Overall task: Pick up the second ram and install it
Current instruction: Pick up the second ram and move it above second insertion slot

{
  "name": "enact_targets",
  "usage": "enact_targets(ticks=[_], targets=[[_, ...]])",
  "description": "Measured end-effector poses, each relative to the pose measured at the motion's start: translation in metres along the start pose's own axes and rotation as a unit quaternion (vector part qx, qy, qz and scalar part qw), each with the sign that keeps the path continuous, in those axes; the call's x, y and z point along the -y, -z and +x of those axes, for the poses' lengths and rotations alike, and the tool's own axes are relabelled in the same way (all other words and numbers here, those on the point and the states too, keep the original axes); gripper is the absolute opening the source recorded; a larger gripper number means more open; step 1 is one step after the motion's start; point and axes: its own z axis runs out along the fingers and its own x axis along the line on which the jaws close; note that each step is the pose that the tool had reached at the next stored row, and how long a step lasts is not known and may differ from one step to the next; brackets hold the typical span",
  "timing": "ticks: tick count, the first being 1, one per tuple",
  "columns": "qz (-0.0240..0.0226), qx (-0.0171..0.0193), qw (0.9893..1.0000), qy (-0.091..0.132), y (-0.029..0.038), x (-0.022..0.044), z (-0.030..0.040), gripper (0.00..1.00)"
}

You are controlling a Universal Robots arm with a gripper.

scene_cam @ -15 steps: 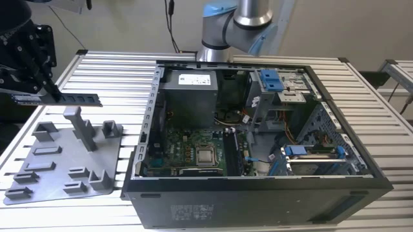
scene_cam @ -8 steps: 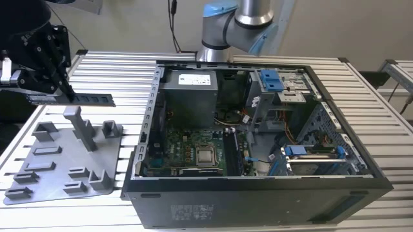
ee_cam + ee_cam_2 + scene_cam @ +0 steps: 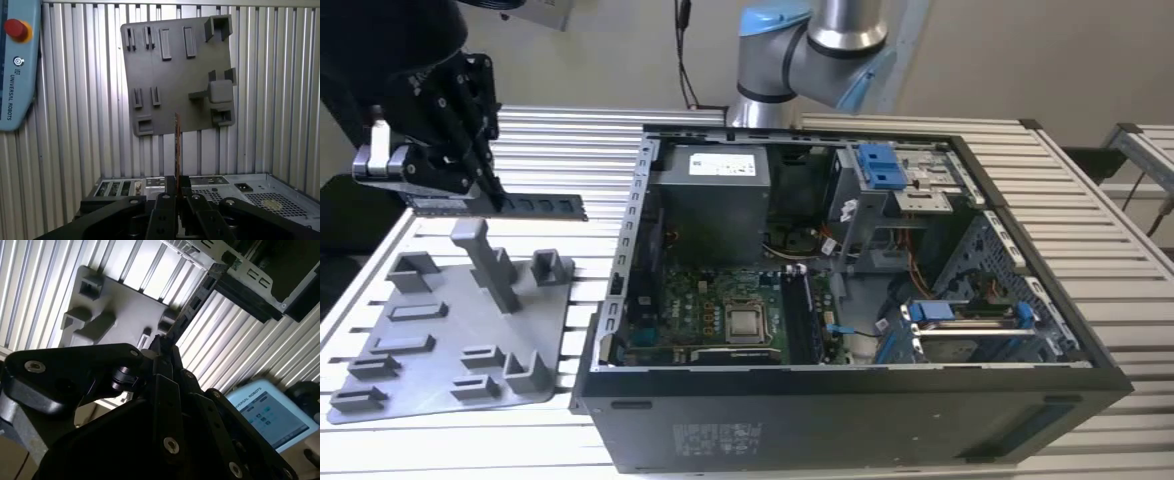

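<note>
Gripper [image 3: 483,196] hung closed on the ram [image 3: 540,206], pinching it near its middle so that the board stuck out level toward both 3 and 9 o'clock in the exterior view, its 3 o'clock end just short of the case [image 3: 854,425] wall and not touching it. The ram was in the air above the grey tray [image 3: 440,345], over the tray's 12 o'clock edge and clear of its upright posts.

In the first wrist view the ram [image 3: 176,142] showed edge-on as a thin strip rising from between the black fingers [image 3: 165,205], with the tray [image 3: 170,75] flat on the slatted table [image 3: 75,150] beyond it and a pendant [image 3: 17,75] lying beside the tray. In the second wrist view the ram [image 3: 192,302] ran as a dark strip from the gripper [image 3: 161,347] toward the case's rim, crossing the tray [image 3: 125,310]; the pendant [image 3: 270,415] lay on the table there too.

In the exterior view the case lay open on its side at 3 o'clock from the gripper. Inside, the motherboard [image 3: 700,310] faced up, with the CPU socket [image 3: 744,322] near its middle and long dark slots [image 3: 801,315] just at 3 o'clock of the socket. The arm [image 3: 814,40] stood at 12 o'clock of the case.
</note>
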Motion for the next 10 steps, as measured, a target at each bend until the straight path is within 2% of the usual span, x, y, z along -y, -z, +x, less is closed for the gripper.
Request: enact_targets(ticks=[10], targets=[[-0.0001, 0.0000, 1.0000, 0.000, -0.0007, 0.0313, -0.0012, 0.15]])
